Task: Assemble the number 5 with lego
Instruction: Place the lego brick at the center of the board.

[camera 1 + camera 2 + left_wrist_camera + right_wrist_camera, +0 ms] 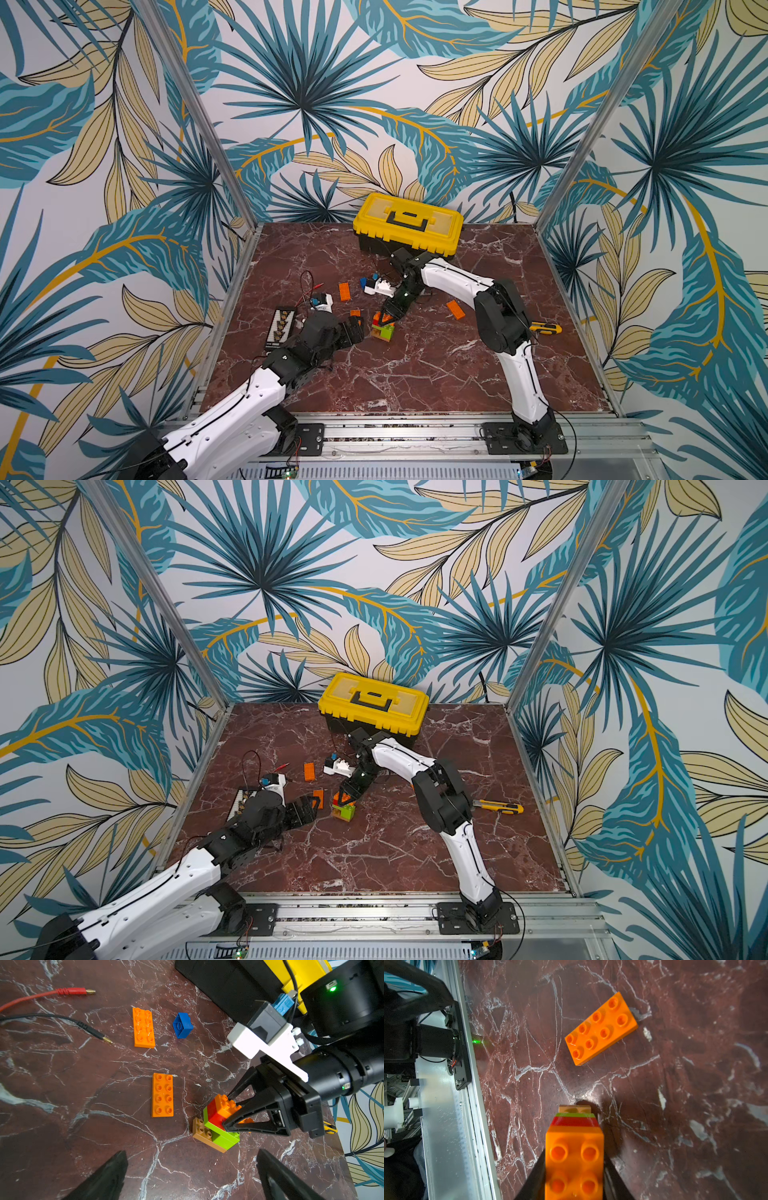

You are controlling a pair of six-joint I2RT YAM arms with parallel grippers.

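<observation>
One arched right arm points down, hand closing around topmost orange brick.

The left arm and right arm wear glossy white shells traced by thin black cables, bulky black joint housings, black triangular openwork fingers and white camera mounts with blue plugs.

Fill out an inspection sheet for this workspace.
Surface: red-brown marble tabletop, no spills seen.
Job's things: brick stack, tan, lime, red, orange on top; three loose orange plates; one blue brick.
Clutter: yellow-and-black toolbox; utility knife.
Grippers: left pincer open, empty; right pincer astride the stack's top brick, grip unclear.
Cables: red lead and black lead lying loose.
Surroundings: leaf-print walls; aluminium frame.
</observation>
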